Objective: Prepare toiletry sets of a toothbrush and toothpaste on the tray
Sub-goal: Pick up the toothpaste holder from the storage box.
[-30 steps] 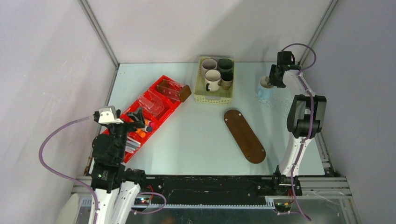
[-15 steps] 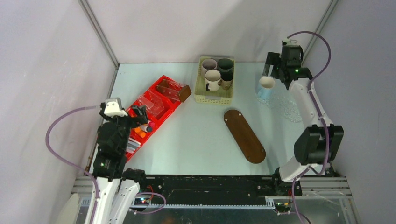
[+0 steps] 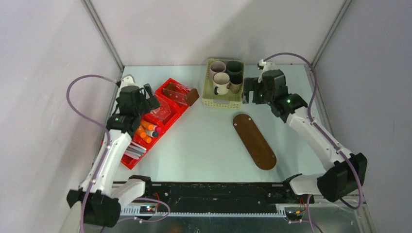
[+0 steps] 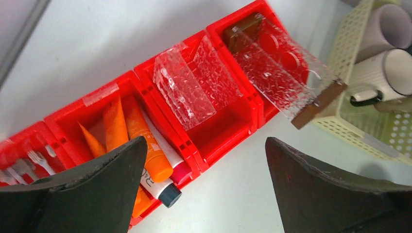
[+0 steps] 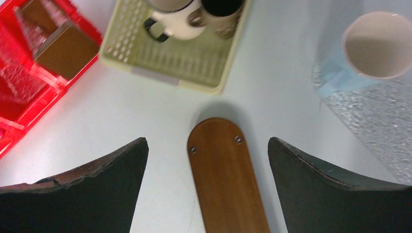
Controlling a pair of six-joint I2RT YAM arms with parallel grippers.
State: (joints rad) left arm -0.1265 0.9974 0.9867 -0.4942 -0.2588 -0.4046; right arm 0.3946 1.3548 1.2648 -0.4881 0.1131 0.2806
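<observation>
Both arms have swung in: the right pincer (image 3: 251, 95) has left the far right corner and sprung wide open, holding nothing, and now hovers just beside the yellow basket (image 3: 222, 103). The left pincer (image 3: 148, 97), jaws spread wide and empty, has reached forward over the red bin (image 3: 167, 121). Nearest, the tray (image 3: 254, 141) lies slantwise on the tabletop (image 3: 204, 145), well apart from the bin. The orange toothpaste tubes (image 4: 151, 158) sit in a near compartment; the left wrist view shows the white tube (image 4: 160, 187) beside them. Further back, the mugs (image 3: 221, 80) stand in the basket. To the right, a pale blue cup (image 5: 374, 46) shows only to the right wrist; overhead, the arm hides it
</observation>
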